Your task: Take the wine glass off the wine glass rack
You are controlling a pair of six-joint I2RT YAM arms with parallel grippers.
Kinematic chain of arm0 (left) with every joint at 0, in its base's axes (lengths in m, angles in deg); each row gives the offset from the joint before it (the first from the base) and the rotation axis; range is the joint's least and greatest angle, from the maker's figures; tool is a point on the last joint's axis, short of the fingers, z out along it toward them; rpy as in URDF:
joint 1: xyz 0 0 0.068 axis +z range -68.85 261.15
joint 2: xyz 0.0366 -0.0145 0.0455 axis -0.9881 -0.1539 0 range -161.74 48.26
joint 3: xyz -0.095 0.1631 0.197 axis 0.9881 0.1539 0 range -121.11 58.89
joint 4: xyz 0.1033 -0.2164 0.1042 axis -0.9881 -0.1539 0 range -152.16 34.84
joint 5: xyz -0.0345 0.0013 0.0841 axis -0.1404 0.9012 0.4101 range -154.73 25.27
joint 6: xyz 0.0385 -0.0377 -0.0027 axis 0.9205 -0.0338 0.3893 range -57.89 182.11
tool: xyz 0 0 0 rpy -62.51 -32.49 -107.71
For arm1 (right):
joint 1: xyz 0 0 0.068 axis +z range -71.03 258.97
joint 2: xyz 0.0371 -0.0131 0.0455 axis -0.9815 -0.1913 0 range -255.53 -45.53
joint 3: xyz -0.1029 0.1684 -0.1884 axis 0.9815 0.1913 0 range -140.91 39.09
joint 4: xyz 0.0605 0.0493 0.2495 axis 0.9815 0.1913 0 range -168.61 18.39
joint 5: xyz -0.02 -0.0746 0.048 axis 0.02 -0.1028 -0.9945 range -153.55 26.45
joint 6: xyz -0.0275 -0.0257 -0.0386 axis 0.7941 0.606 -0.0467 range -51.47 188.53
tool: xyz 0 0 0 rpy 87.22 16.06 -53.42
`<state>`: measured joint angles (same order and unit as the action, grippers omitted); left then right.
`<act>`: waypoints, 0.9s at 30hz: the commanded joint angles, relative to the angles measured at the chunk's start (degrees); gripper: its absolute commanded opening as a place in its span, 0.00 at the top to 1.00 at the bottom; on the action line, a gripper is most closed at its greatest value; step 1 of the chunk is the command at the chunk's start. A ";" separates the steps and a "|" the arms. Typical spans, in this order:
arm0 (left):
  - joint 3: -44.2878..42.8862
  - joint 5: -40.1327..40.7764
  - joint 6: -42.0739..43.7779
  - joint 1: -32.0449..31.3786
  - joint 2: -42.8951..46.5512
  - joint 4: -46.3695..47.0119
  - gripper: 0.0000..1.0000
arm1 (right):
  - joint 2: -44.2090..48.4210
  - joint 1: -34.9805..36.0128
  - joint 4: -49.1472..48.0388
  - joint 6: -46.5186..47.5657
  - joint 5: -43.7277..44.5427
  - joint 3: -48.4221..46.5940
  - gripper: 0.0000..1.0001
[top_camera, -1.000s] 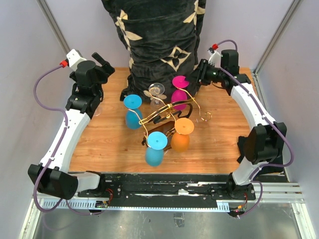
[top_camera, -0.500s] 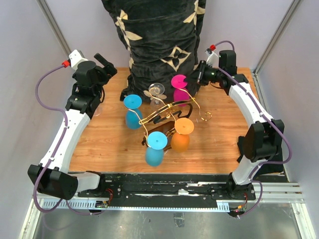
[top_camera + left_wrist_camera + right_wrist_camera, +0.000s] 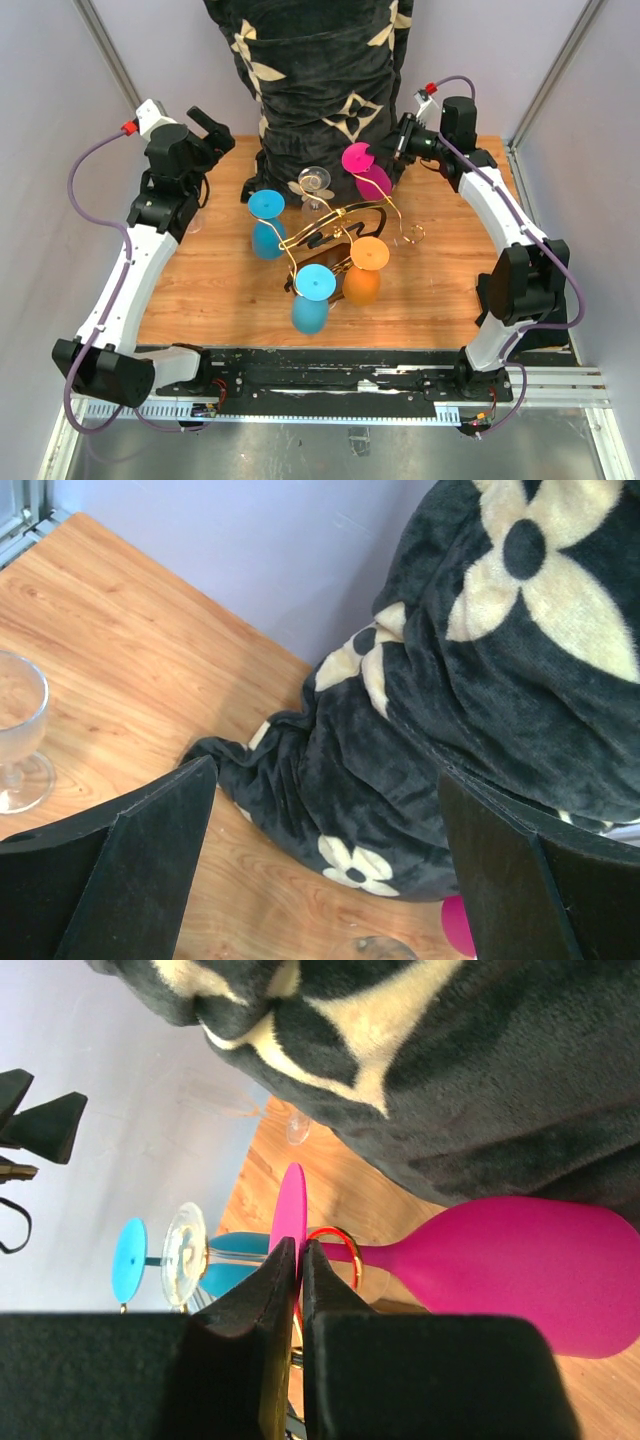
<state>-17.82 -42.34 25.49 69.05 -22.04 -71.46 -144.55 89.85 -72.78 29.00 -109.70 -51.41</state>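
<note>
While right hand (image 3: 300, 1256) pinches foot rim, wine glass (image 3: 520, 1270) sits tilted.

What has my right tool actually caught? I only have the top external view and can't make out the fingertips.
Observer: The right tool is shut on the foot rim of the pink wine glass, which is edge-on between the fingertips.
Operator: Is the stem clear of the wire?
Observer: It doesn't look so. A gold loop of the wine glass rack appears to circle the stem near the foot.
Operator: Anything on the left side I'm missing?
Observer: The left wrist view shows a clear glass standing upright on the table.
</note>
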 commanded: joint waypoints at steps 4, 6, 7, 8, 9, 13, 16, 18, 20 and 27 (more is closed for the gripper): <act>0.63 -0.93 -0.71 -0.38 2.35 3.15 0.03 | -1.15 1.43 -10.83 -4.24 -3.83 -1.43 0.99; 0.58 -1.18 -0.95 -0.38 2.31 3.27 0.03 | -1.49 1.99 -10.50 -4.52 -5.18 -1.70 0.99; 0.52 -1.33 -0.95 -0.38 2.31 3.35 0.04 | -1.48 2.16 -10.85 -4.92 -5.94 -1.48 0.99; 0.44 -1.36 -0.99 -0.34 2.36 3.37 0.04 | -1.40 2.35 -10.64 -4.99 -6.38 -1.24 0.99; 0.34 -1.36 -0.97 -0.38 2.36 3.31 0.04 | -1.21 2.39 -9.90 -4.81 -6.65 -0.98 0.99; 0.14 -1.40 -0.91 -0.38 2.45 3.20 0.04 | 0.09 2.43 -9.84 -5.55 -9.44 1.43 0.99; 0.07 -1.56 -0.91 -0.39 2.41 3.07 0.04 | 2.04 2.28 -8.75 -5.12 -10.32 4.19 0.99; 0.05 -1.52 -0.84 -0.38 2.54 2.89 0.04 | 3.78 1.83 -7.46 -4.28 -10.30 6.10 0.99; 0.27 -1.41 -0.74 -0.38 2.76 2.88 0.04 | 5.74 1.03 -6.08 -3.25 -10.22 7.80 0.99; -0.40 -2.27 -1.20 -0.38 2.32 2.91 0.04 | 10.60 -4.03 2.98 3.80 -7.15 7.14 0.99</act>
<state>-17.58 -43.74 24.70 69.05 -20.51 -69.86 -137.39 88.56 -75.56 27.32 -116.91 -42.82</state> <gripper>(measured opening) 0.963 0.032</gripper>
